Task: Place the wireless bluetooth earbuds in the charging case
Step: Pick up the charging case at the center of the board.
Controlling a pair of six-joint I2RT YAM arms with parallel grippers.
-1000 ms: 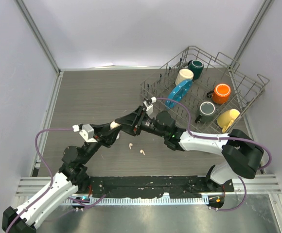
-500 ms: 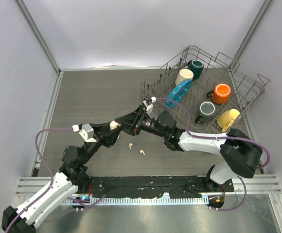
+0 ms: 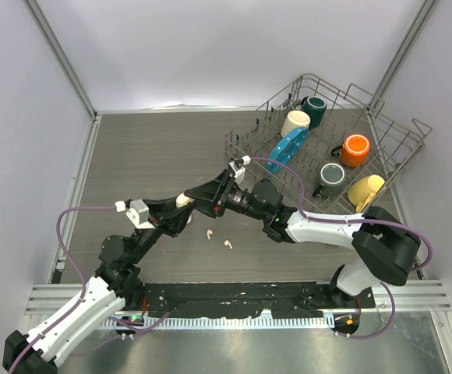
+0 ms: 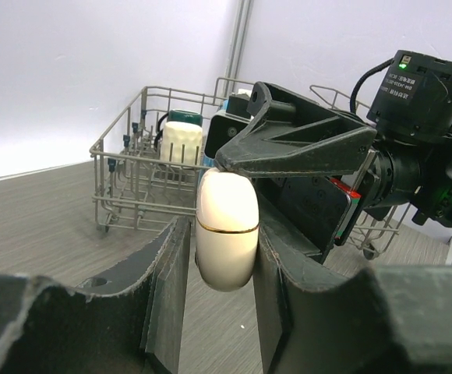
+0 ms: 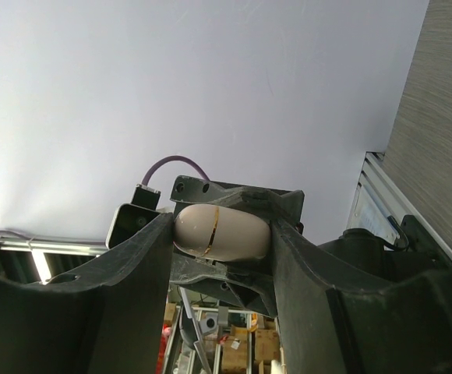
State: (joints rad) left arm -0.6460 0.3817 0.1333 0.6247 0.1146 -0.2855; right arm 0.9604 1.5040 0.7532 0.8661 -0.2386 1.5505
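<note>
Plain white walls (image 3: 234, 47) are enclosing a grey wood-grain tabletop (image 3: 156, 156). Aluminium posts (image 3: 59, 54) are running up the rear corners. Metal rails (image 3: 432, 294) are lining the near edge. Lighting is falling evenly, without glare.

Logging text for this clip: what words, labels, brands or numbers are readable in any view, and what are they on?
No text can be read in any view.
White print on the black module at the upper right of the left wrist view: too small and blurred to read.
The charging case: a gold seam only, no lettering shown.
The mugs: no print visible from overhead.
</note>
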